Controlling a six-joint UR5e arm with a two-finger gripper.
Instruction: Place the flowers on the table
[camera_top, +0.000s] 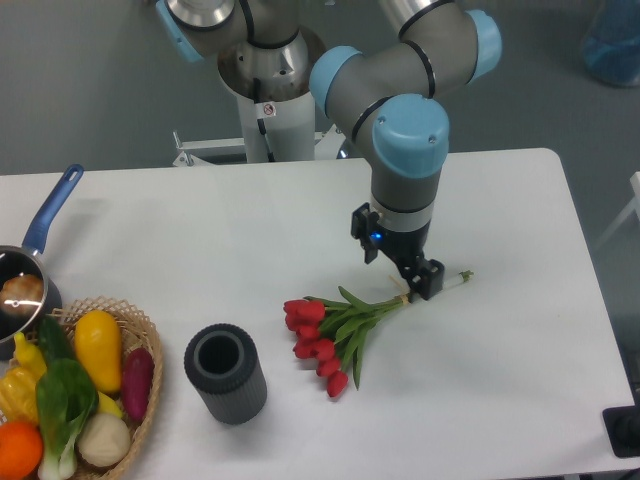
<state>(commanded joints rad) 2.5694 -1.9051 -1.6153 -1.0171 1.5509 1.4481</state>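
Note:
The flowers (325, 335), a small bunch of red tulip buds with green stems and leaves, lie on the white table (520, 220) right of centre. The buds point to the lower left and the stem ends (460, 276) to the right. My gripper (422, 283) points down from the arm over the stems near their tied end. Its black fingers (430, 275) are spread open above the stems. The buds and leaves seem to rest on the tabletop. The stem part under the fingers is hidden.
A dark grey ribbed cylinder cup (225, 373) stands left of the buds. A wicker basket (150, 340) of vegetables sits at the front left corner. A blue-handled pot (30, 270) is behind it. The robot base (270, 100) is at the table's far edge.

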